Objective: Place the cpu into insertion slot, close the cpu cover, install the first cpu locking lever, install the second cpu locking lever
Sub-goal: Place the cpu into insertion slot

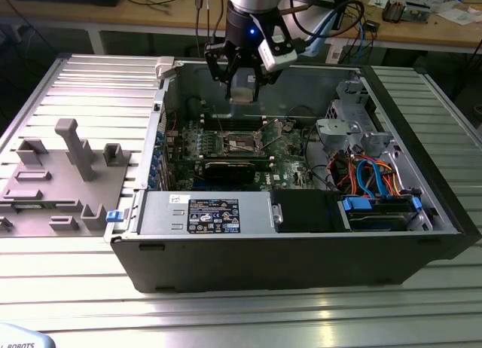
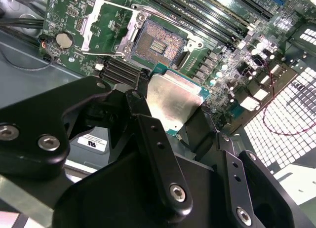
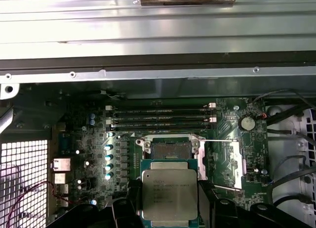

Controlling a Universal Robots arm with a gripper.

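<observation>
The gripper (image 1: 242,83) was clamped on the cpu (image 1: 242,93) by two opposite edges, silvery face up and roughly level, presumably so the chip could go down flat onto the contacts. In the exterior view it hung above the board, with the slot (image 1: 242,141) at six o'clock from it and well apart, so the cpu was not yet seated. The cover (image 2: 131,34) lay swung open just beside the slot, at three o'clock in the exterior view, leaving the dark centre bare to take the chip.
</observation>
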